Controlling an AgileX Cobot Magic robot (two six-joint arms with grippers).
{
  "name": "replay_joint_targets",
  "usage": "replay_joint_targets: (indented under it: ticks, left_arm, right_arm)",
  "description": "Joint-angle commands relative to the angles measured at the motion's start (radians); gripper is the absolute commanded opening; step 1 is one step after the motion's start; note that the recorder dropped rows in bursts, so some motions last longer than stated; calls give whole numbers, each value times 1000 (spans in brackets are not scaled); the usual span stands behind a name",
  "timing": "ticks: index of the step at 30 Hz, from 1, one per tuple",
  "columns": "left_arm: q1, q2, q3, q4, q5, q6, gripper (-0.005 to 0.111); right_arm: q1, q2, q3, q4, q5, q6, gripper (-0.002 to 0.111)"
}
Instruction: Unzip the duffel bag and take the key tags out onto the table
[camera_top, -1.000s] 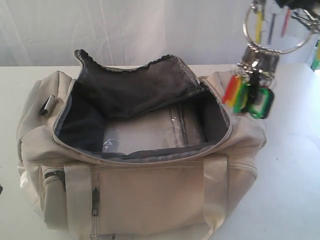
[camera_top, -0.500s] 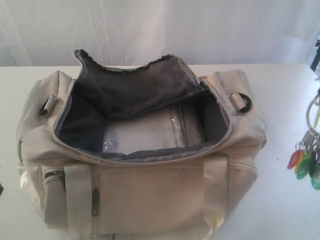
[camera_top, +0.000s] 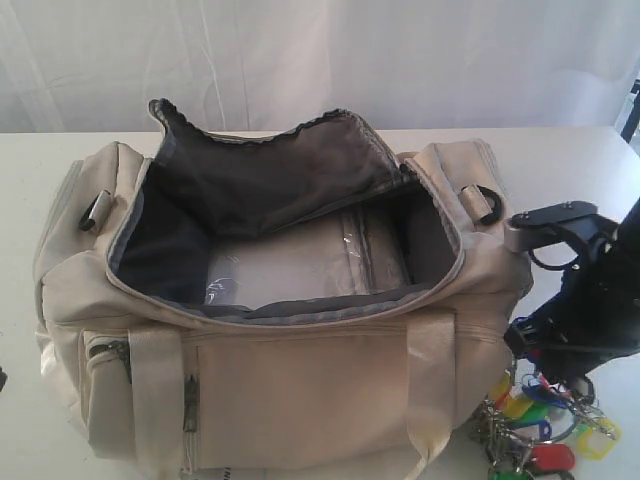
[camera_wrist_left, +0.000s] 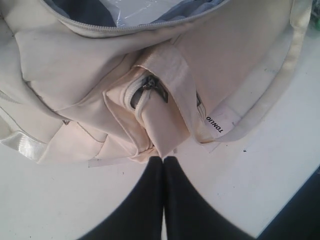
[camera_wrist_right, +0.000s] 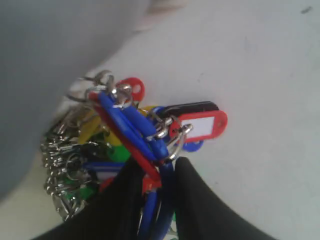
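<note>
The key tags (camera_top: 540, 425), perhaps on table (camera_top: 585, 165)

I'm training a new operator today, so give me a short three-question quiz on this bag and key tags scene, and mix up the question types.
1. True or false: the duffel bag is zipped closed on top.
2. Where are the key tags? A: inside the bag. B: clamped in the right gripper, down at the table beside the bag. C: draped over the bag's flap.
3. Fill in: the left gripper, close to the bag's pocket zipper, has its jaws ____.
Key: 1 false; 2 B; 3 shut.
</note>
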Motion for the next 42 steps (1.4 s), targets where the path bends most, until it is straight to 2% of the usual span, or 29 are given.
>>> replay_joint_targets:
  ticks: [1,8,11,16,17,19,28,31,33,36,39,42]
  left_arm:
    - [4,-7,5,-21,13,2,0]
    - [4,-7,5,-21,13,2,0]
    - [4,-7,5,-21,13,2,0]
    - [4,-7,5,-21,13,2,0]
    - [4,-7,5,-21,13,2,0]
    - [4,-7,5,-25,13,3,0]
    - [4,-7,5,-25,12,16,0]
    - [4,-7,5,-25,12,18,0]
    - [4,-7,5,-25,6,18,0]
    - [4,-7,5,-25,-8,18,0]
    - [4,-7,5,-25,-15,27,0]
    - [4,-7,5,-25,-27,48,0]
  right_arm:
    - [-6,94,7,50,-98,-35,0]
    - [-6,150,5,46,-128,-17,3]
    - [-6,148,5,35,-120,-9,17]
    - [-6,119,-20,-37,-56,72,53]
    - [-6,103,-32,-46,-34,79,58]
    - [-6,59,-51,-48,-2,79,61]
    - [-6,-238,-86,-89,101,104,61]
    - [-6,-371,-88,-136,123,128,56]
    - [-6,-445,-88,-141,95,130,50]
    - [-5,-571,-80,-136,9,130,31]
    - [-5,-684,-58,-136,-80,130,-1]
    - [-6,-753,-31,-151,-144,130,0]
